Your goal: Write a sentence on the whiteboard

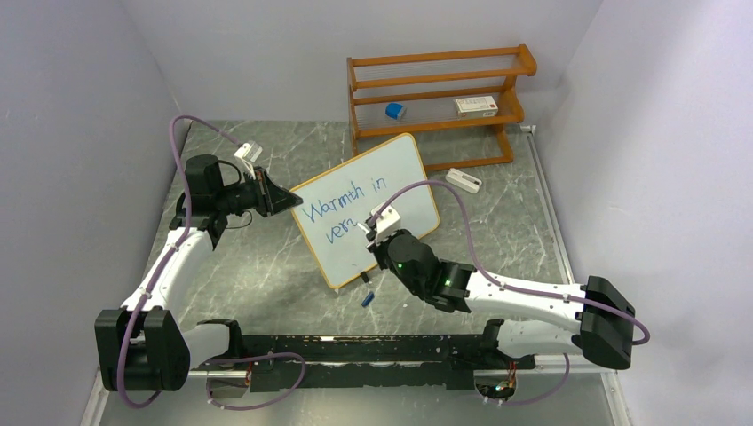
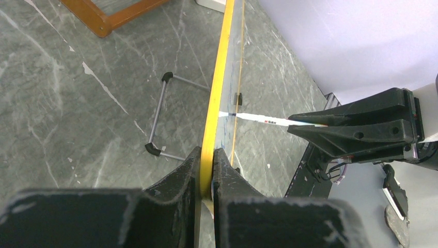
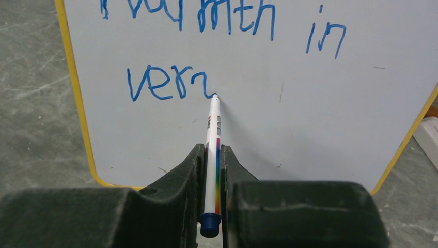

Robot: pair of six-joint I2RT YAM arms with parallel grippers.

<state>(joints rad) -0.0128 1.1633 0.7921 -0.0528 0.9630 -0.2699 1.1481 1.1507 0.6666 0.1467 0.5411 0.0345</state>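
- The whiteboard (image 1: 400,177) stands tilted near the middle of the grey marbled table (image 1: 249,275). Its writing face is turned toward the near right, and its lower corner points at the near edge.
- The left gripper (image 1: 282,200) is clamped narrow on the board's left edge. In the left wrist view its fingers (image 2: 178,175) pinch the yellow frame (image 2: 219,67) from both sides.
- A thin wire stand with black feet (image 2: 160,113) props the board from behind.
- The right gripper (image 1: 368,232) is closed around a white marker (image 3: 213,129) that has a rainbow stripe and a blue end. The marker lies lengthwise between the jaws.
- The marker's tip touches the board face at the end of the last stroke.
- The sentence (image 3: 170,82) is in blue. It reads "Warmth in" on the top line and "ver" plus one more unfinished stroke below.
- An orange wooden shelf rack (image 1: 435,98) stands at the table's far edge, behind the board. It holds a small blue object (image 1: 395,111) and a white box (image 1: 476,106).
- A white block (image 1: 463,180) lies on the table just beside the board's right corner.
- A small dark-and-blue piece (image 1: 367,298) lies near the board's lower corner. It looks like the marker's cap.
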